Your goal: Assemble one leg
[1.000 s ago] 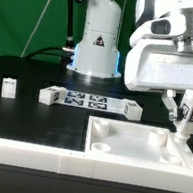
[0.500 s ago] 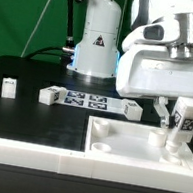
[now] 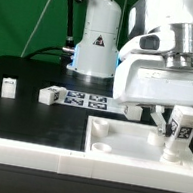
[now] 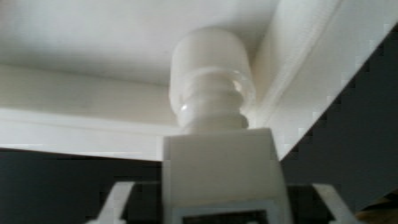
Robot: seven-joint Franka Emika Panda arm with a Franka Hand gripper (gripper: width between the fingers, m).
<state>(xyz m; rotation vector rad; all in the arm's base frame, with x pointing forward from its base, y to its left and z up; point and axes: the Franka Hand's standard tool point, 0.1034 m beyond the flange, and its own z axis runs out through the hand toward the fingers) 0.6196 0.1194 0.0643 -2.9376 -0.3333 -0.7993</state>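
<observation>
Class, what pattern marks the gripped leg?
The leg bears a black-and-white square tag, seen best in the exterior view.

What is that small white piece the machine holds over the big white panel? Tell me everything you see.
The leg is a small white, plastic-looking peg: a squared block bearing a black-and-white tag, narrowing to a rounded tip. The tool grips it roughly upright, tip down, over the panel's corner at the exterior view's right. Whether it touches the panel is unclear.
</observation>
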